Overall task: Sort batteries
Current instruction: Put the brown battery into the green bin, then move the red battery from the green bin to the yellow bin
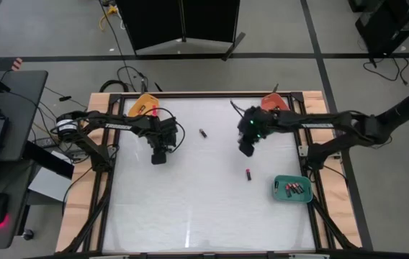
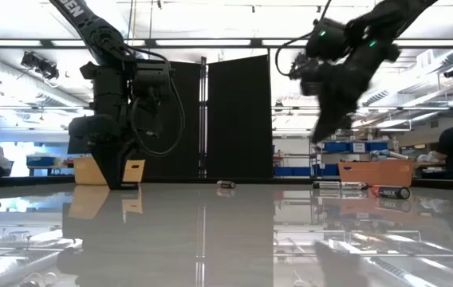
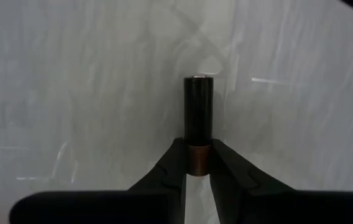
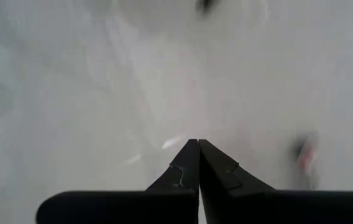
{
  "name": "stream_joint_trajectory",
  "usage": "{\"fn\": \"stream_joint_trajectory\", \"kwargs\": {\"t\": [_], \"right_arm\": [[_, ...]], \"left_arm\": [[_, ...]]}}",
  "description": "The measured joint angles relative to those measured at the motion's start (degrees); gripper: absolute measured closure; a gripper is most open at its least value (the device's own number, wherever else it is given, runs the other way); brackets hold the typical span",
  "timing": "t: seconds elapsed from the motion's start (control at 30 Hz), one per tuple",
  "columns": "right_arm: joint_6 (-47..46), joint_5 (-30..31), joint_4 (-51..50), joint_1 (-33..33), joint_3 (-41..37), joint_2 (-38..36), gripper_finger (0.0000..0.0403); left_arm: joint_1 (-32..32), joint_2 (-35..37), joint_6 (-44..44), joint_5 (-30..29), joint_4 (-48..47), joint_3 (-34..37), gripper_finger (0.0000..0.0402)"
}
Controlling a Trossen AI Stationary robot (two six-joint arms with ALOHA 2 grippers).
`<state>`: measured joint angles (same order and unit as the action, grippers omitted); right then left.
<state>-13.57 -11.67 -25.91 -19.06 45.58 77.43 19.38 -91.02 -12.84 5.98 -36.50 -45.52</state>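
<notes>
Clamped in my left hand (image 3: 197, 167) is a dark battery (image 3: 198, 109), low over the table (image 1: 190, 208), not yet sorted. One loose cell (image 1: 203, 133) lies mid-table, another (image 1: 248, 173) beneath my shut, empty right hand (image 1: 245, 150). Rightmost, the green tray (image 1: 280, 188) already holds several.

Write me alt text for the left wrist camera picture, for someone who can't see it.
The left gripper is shut on the copper-coloured end of a dark cylindrical battery, which sticks straight out beyond its two dark fingers. Behind it is only the pale, glossy table surface.
</notes>
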Motion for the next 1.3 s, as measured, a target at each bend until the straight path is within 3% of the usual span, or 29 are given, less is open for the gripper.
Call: {"fn": "stream_joint_trajectory", "kwargs": {"t": [0.13, 0.33, 0.53, 0.77, 0.97, 1.17, 1.3], "right_arm": [[-13.61, 1.34, -11.41, 6.92, 0.00, -5.04, 0.0394], [-35.83, 2.05, -20.83, 19.34, 0.00, -10.50, 0.0386], [-56.46, 3.07, -26.67, 32.01, 0.00, -11.89, 0.0361], [-74.75, 4.14, -32.35, 43.32, 0.00, -11.87, 0.0322], [-84.82, 2.70, -36.10, 49.09, -1.44, -11.87, 0.0294], [-88.60, -3.25, -30.28, 51.23, -7.72, -11.83, 0.0289], [-90.47, -3.92, -28.07, 52.13, -9.78, -11.83, 0.0289]], "left_arm": [[-0.04, 0.10, 0.72, -0.56, 0.64, 0.04, 0.0336], [-0.14, 2.11, 1.00, -2.38, 3.36, 0.11, 0.0294], [-0.05, 3.43, 1.09, -5.26, 4.42, -3.35, 0.0260], [-0.07, 3.56, 1.11, -5.42, 5.45, -5.85, 0.0250], [-0.07, 3.56, 1.67, -5.14, 5.38, -5.92, 0.0249], [-0.07, 3.61, 2.73, -2.70, 5.48, -5.64, 0.0249], [-0.07, 3.61, 3.93, -2.31, 6.08, -4.64, 0.0249]]}}
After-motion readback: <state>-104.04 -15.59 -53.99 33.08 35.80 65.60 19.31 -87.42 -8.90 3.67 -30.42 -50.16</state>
